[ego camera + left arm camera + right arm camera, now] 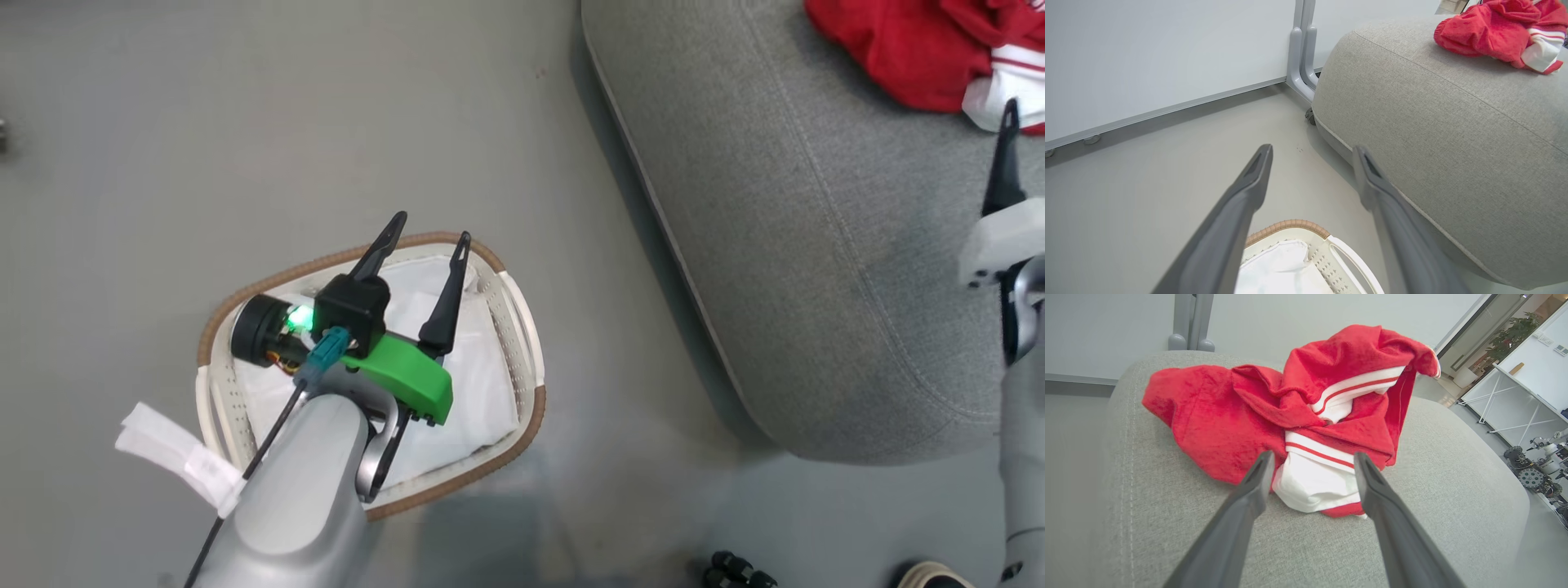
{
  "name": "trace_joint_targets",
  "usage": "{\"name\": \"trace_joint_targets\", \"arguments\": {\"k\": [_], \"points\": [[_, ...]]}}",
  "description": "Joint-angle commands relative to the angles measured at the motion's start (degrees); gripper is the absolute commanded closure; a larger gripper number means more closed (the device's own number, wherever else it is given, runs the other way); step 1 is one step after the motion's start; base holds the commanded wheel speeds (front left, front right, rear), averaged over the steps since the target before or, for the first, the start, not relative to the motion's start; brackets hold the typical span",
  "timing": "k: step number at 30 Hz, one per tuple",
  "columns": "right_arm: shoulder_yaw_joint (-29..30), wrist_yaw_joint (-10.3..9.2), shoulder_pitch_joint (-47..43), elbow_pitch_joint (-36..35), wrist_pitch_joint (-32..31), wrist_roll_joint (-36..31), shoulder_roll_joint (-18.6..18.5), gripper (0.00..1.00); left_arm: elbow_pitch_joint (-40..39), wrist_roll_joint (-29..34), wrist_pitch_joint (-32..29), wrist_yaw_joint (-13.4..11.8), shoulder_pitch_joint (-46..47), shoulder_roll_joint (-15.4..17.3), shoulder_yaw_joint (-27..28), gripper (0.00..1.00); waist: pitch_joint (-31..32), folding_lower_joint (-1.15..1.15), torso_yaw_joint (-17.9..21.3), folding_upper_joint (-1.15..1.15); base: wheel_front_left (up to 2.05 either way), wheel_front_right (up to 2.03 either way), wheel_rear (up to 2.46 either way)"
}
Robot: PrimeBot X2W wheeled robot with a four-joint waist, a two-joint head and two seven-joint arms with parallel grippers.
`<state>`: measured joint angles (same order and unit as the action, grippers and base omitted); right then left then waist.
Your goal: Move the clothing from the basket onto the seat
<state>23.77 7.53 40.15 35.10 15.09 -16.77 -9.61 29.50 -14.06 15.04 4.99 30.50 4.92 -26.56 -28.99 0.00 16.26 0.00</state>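
The clothing (898,49), a crumpled bright red bundle with white striped trim, lies on the light-grey seat (816,245) at its far end. My right gripper (1313,455) is open just short of the clothing (1220,416), its jaws either side of a white fold and gripping nothing; one right finger (1011,114) shows at the edge of the head view. My left gripper (431,229) hangs open and empty over the basket (535,408), which holds its white liner (482,384). The left wrist view looks past the basket rim (1290,225) to the seat (1453,143) and the clothing (1486,28).
The basket stands on grey floor left of the seat. A white wall panel with a grey foot (1302,61) stands behind the seat's corner. Small black wheels (735,570) and a shoe (931,576) are at the bottom edge. White tables (1515,400) stand far off.
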Motion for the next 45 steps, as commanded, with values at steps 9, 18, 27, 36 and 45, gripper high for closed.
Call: {"name": "trace_joint_targets", "arguments": {"k": [9,18,27,36,45], "points": [[-7.3,-0.08,-7.4,-6.4,0.1,5.6,2.7,0.0,-4.0,2.3,0.2,-3.2,-6.8,-0.4,7.3,0.0,7.5,0.0,-5.0,0.0,0.0,0.0,0.0],[-12.2,-0.08,-10.7,-8.8,0.1,8.8,5.1,0.0,-5.9,5.0,0.2,-5.1,-11.9,-1.1,13.2,0.0,11.4,0.0,-9.3,0.0,0.0,0.0,0.0],[-16.9,-0.08,-13.7,-7.7,0.1,10.7,6.4,0.0,-6.6,6.4,0.2,-6.0,-17.2,-1.6,18.0,0.0,15.6,0.0,-11.9,0.0,0.0,0.0,0.0],[-18.9,-0.08,-18.7,-8.4,0.1,14.8,6.5,0.0,-8.9,9.1,0.2,-6.4,-22.5,-1.8,20.6,0.0,19.1,0.0,-13.5,0.0,0.0,0.0,0.0],[-20.9,-0.08,-23.9,-8.8,0.1,18.5,6.5,0.0,-9.9,8.1,0.2,-5.2,-27.1,-1.9,22.8,0.0,22.7,0.0,-14.7,0.0,0.0,0.0,0.0]]}}
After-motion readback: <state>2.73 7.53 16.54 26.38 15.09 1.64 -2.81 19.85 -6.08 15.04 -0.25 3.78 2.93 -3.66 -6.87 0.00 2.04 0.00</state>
